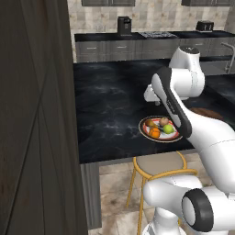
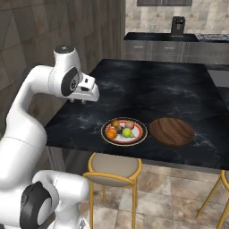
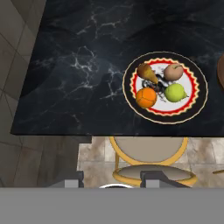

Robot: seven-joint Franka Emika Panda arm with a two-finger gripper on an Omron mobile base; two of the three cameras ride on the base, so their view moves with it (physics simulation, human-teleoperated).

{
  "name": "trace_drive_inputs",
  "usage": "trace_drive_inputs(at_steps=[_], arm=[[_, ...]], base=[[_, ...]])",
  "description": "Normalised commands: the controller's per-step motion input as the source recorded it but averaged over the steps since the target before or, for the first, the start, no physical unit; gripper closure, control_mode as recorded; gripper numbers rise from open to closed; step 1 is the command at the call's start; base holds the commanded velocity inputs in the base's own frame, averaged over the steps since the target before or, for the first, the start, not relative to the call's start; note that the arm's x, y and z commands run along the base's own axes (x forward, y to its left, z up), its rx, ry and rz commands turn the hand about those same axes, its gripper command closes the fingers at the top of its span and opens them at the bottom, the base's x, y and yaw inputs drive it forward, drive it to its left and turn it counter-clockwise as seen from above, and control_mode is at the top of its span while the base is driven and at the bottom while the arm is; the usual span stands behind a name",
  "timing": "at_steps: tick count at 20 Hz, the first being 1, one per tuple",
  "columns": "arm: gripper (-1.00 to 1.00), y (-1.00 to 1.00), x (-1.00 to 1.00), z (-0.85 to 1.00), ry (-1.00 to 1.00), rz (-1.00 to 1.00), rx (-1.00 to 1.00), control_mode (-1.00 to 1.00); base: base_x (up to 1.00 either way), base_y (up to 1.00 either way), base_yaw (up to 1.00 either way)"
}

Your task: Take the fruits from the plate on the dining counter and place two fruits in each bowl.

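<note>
The plate (image 3: 165, 118) with a red band lies near the front edge of the black dining counter (image 3: 74, 57). On it sit an orange fruit (image 3: 146, 97), a green one (image 3: 175, 92), a tan one (image 3: 173, 72) and a brown pear-shaped one (image 3: 146, 72). The dark wooden bowl (image 2: 172, 131) stands just right of the plate (image 2: 107, 137). My gripper (image 2: 77, 101) hangs above the counter, left of the plate and well apart from it. It is open with nothing between its fingertips (image 3: 72, 180). The white and blue bowl is out of view.
A round stool (image 3: 151, 153) with a yellow frame stands below the counter's front edge, under the plate. A dark wooden wall (image 1: 32, 114) rises at the left. The far counter (image 2: 179, 42) carries a coffee machine (image 2: 178, 24).
</note>
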Motion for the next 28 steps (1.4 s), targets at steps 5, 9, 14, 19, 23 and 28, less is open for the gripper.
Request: trace_drive_inputs(at_steps=[5, 9, 14, 19, 23, 28], arm=[[-1.00, 0.00, 0.10, -0.18, 0.00, 0.00, 0.01, -1.00], [-1.00, -0.28, 0.34, -0.64, 0.00, -0.05, 0.04, -1.00], [-1.00, -0.45, 0.43, -0.58, 0.01, -0.15, 0.00, -1.00], [-1.00, -0.41, 0.20, -0.47, 0.03, -0.15, 0.00, -1.00], [-1.00, -0.13, 0.02, -0.16, 0.06, -0.08, 0.00, -1.00], [-1.00, 0.00, 0.05, -0.17, 0.04, -0.05, 0.00, -1.00]], base=[[0.00, 0.00, 0.00], [0.00, 0.00, 0.00], [0.00, 0.00, 0.00], [0.00, 0.00, 0.00], [0.00, 0.00, 0.00], [0.00, 0.00, 0.00]])
